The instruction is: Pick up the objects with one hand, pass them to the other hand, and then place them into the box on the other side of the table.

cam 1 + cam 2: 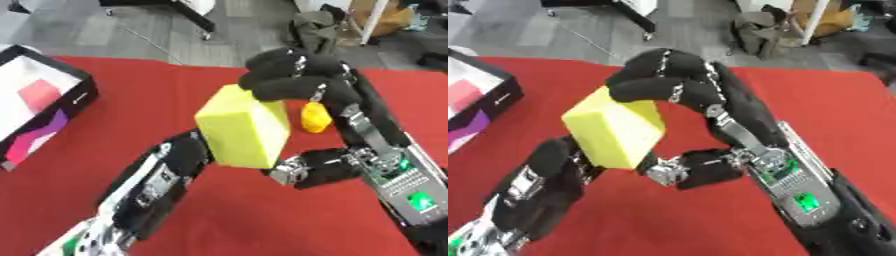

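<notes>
Left eye view: a yellow block (pixel 242 129) is held in mid-air over the red table (pixel 131 100), between two black hands. The right hand (pixel 297 80) curls its fingers over the block's top, thumb below. The left hand (pixel 179 155) touches its lower left side; its fingers are hidden, so I cannot tell their state. The block could drop if one hand lets go too early. A small yellow thing (pixel 315 117) lies behind.

Right eye view: the box (pixel 479 100) sits far left, path unobstructed
</notes>
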